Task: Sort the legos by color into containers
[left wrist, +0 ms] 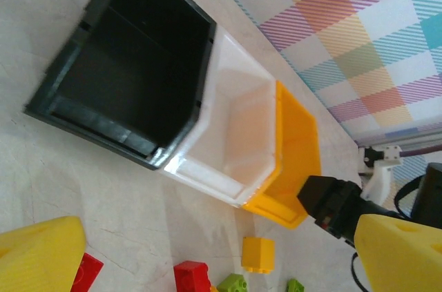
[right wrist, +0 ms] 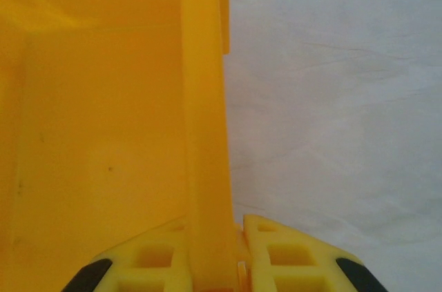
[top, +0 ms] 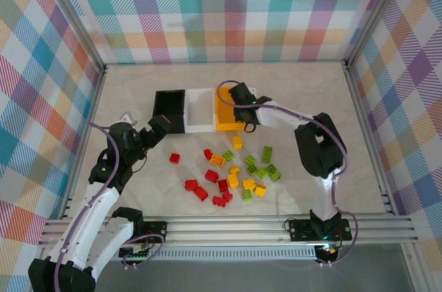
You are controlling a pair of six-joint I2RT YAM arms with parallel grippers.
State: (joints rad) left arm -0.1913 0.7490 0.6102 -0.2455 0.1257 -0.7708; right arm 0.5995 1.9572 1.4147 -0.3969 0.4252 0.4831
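a: since we need this one fast, where do we put the legos [top: 222, 185]?

b: we mark them loose on the table [top: 152, 181], scattered between the arm bases and the bins. red is mostly left, green mostly right, yellow mixed through the middle. one red brick [top: 175, 159] sits apart on the left of the pile. one yellow brick [top: 237, 142] lies closest to the bins.

a: and the bins?

b: we see three in a row behind the pile, touching side by side. left to right in the top view: black bin [top: 169, 107], white bin [top: 200, 109], orange-yellow bin [top: 226, 116]. every brick we can spot is on the table.

a: right hand [top: 240, 102]?

b: we tag it as clamped on the orange-yellow bin. in its wrist view the bin's wall [right wrist: 206, 133] runs straight up between the two fingers [right wrist: 293, 261], which press it from both sides. the bin's inside is to the left and bare table to the right.

a: left hand [top: 160, 125]?

b: we tag it as spread wide with nothing in it. it sits at the near left corner of the black bin, pointing at the row. its wrist view has the yellow fingertips [left wrist: 41, 254] at the two bottom corners, well apart. the three bins lie between them and a few bricks along the bottom edge.
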